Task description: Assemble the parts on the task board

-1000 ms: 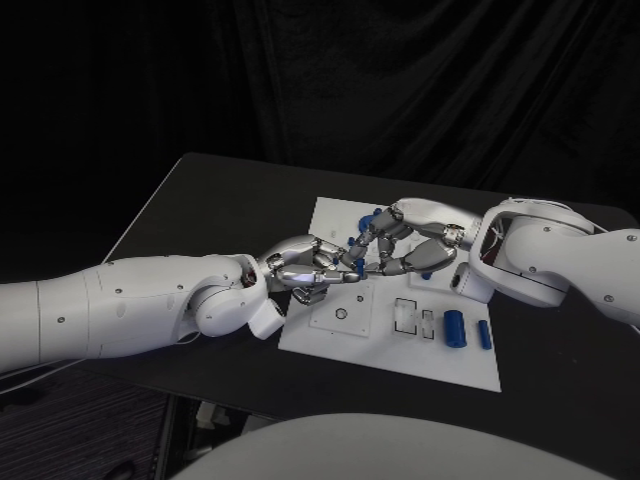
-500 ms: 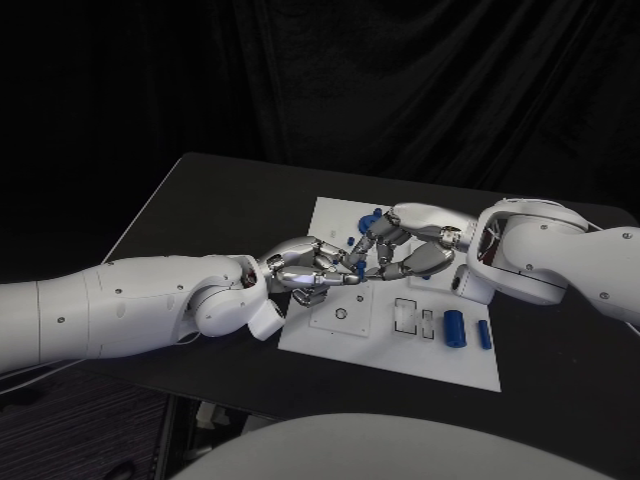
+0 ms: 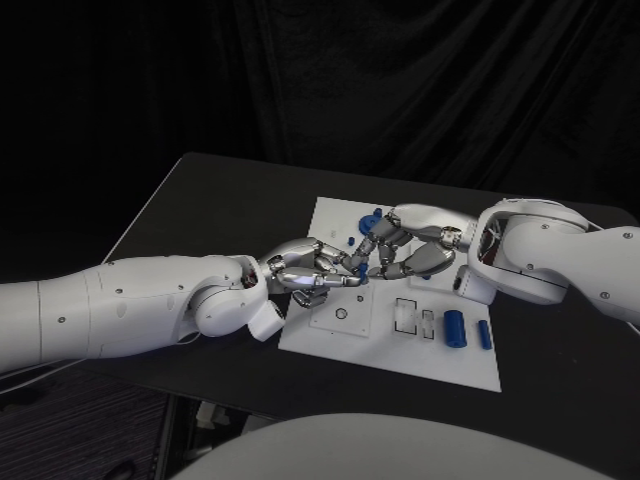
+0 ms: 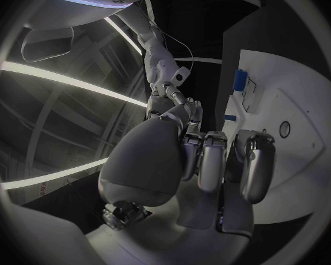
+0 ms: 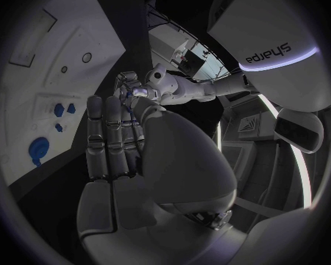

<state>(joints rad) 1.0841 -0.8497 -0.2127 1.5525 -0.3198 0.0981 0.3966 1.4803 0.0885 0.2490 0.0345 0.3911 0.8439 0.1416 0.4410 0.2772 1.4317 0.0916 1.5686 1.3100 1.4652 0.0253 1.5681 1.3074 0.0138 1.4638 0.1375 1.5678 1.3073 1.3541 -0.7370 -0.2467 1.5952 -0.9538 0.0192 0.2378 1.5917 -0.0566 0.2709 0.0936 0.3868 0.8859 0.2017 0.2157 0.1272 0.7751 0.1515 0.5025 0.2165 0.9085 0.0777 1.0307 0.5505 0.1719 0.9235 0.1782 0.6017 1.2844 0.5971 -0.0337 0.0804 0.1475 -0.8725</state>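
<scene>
I see the task board (image 3: 392,345) lying on the black desk (image 3: 205,200), near its middle and reaching close to the near edge. Near the board's near right corner two blue parts (image 3: 454,327) lie side by side, just beside a pair of rectangular recesses (image 3: 405,313) and a round socket (image 3: 342,313). A larger round blue part (image 3: 369,217) sits toward the board's far edge, just beyond my right hand.

Over the middle of the board my two hands meet. The left hand (image 3: 309,266) comes in from the left edge of the desk with its fingers (image 4: 209,159) curled in, and the right hand (image 3: 411,247) comes from the right with its fingers (image 5: 118,138) bent toward the left one. Their fingertips touch or nearly touch, and a small blue part (image 3: 361,268) shows between them. I think it is pinched there, but I cannot tell which hand actually holds it, since the fingers overlap in the head view and neither wrist view shows one hand's grip apart from the other's.

From the right wrist I also make out a few small blue parts (image 5: 59,109) standing together on the board, near the larger round one.
</scene>
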